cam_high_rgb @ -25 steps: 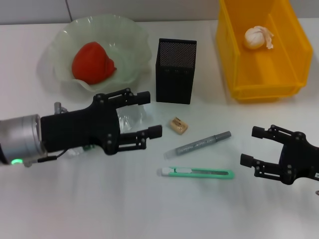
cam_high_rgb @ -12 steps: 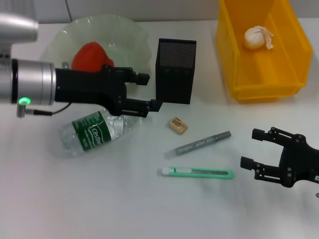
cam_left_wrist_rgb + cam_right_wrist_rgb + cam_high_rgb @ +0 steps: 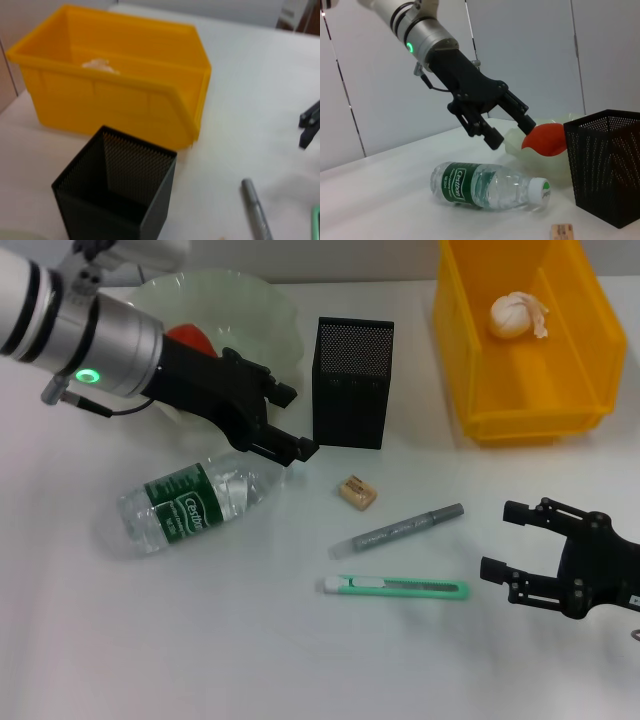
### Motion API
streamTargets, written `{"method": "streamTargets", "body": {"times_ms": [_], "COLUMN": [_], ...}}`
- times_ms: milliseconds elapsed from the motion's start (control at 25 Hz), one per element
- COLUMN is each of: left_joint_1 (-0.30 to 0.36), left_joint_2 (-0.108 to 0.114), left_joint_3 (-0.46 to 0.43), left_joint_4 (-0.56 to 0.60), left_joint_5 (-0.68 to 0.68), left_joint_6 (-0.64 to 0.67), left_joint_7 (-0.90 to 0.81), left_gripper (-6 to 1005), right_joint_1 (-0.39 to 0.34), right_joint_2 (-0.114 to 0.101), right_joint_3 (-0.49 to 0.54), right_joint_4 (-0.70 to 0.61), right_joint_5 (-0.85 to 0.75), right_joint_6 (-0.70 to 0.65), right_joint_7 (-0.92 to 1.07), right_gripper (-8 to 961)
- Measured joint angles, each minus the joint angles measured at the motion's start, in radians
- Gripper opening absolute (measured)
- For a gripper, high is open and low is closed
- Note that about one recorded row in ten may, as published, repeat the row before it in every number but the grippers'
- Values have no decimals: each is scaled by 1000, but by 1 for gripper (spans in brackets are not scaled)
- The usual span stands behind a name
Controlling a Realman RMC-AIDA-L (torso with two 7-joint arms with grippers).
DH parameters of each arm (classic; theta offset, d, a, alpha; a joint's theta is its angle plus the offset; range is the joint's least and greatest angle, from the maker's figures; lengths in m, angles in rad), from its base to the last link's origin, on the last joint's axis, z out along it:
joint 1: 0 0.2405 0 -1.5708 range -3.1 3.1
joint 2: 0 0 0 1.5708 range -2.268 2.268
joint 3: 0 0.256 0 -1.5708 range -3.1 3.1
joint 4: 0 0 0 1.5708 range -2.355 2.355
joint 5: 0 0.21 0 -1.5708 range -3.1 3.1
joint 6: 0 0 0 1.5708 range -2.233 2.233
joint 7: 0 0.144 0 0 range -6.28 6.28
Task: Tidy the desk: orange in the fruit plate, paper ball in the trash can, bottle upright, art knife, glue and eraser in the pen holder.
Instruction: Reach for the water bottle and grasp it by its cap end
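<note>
The bottle (image 3: 190, 505) (image 3: 485, 185) lies on its side on the desk (image 3: 150, 640), cap toward the pen holder (image 3: 352, 395) (image 3: 610, 165) (image 3: 115, 195). My left gripper (image 3: 293, 422) (image 3: 512, 132) hovers open and empty above the bottle's cap end, beside the pen holder. The orange (image 3: 190, 335) (image 3: 547, 140) sits in the fruit plate (image 3: 250, 300), partly hidden by my left arm. The paper ball (image 3: 515, 315) (image 3: 100, 64) rests in the trash can (image 3: 530, 425) (image 3: 110, 90). Eraser (image 3: 357, 491), glue (image 3: 398, 530) and art knife (image 3: 395, 587) lie mid-desk. My right gripper (image 3: 503, 538) stands open at the right.
The trash can stands at the back right, the pen holder just left of it, the fruit plate at the back left. White desk surface stretches along the front edge below the knife and bottle.
My left gripper has come down and swung back toward the plate, empty. The bottle still lies on its side. The right arm has barely moved.
</note>
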Motion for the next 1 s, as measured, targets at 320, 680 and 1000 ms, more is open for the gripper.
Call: {"method": "streamTargets", "body": {"times_ms": [320,680,1000], "left_joint_1": [-67,-124,-140], "left_joint_2": [-2,-8,-10], "left_joint_3": [91,262,326], "left_joint_4": [-3,1,-42], "left_joint_5": [112,198,197], "left_joint_6": [-31,-80,-143], "left_joint_7": [-101,-259,-306], "left_gripper": [736,732,728], "right_joint_1": [0,4,5], "right_joint_2": [6,6,6], "right_joint_3": [0,0,0], "right_joint_4": [-5,-4,-6], "right_joint_5": [0,0,0], "right_joint_6": [10,24,25], "right_joint_7": [-1,-2,-2], "right_gripper": [804,803,802]}}
